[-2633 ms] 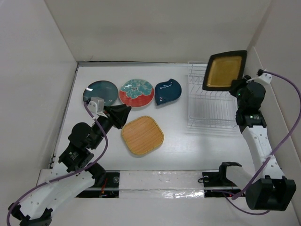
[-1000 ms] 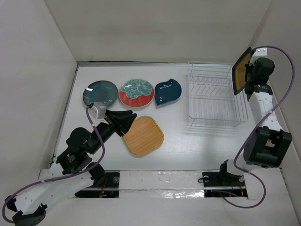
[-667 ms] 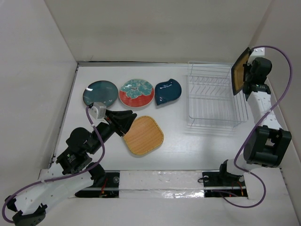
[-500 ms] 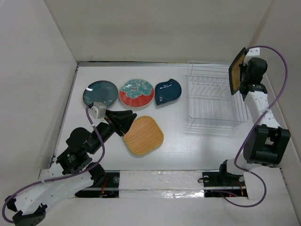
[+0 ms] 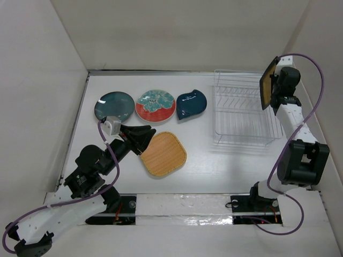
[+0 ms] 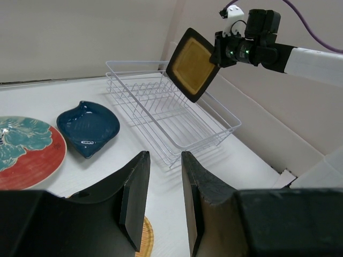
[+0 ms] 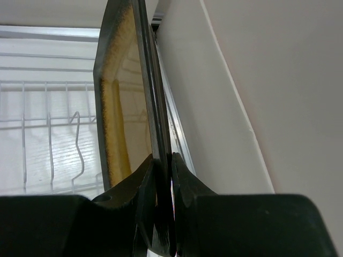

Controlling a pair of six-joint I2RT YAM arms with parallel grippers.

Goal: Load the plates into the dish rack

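Observation:
My right gripper (image 5: 275,87) is shut on the rim of the black-rimmed tan plate (image 5: 266,83), held on edge in the air above the right side of the dish rack (image 5: 244,140). The right wrist view shows that plate (image 7: 120,107) upright between my fingers (image 7: 162,158), with the rack's wires (image 7: 48,128) below. The woven tan plate (image 5: 162,154) lies flat on the table. My left gripper (image 5: 147,134) hovers open over its left edge with nothing between its fingers (image 6: 164,155). The dark teal plate (image 5: 114,105), the floral plate (image 5: 156,105) and the navy leaf plate (image 5: 191,103) lie in a row at the back.
White walls close in the table on the left, back and right. The right wall (image 7: 241,80) stands just beyond the held plate. The rack (image 6: 171,115) holds no plates.
The right arm has carried the held plate a little to the right and further back over the rack's right side. The left arm has moved slightly.

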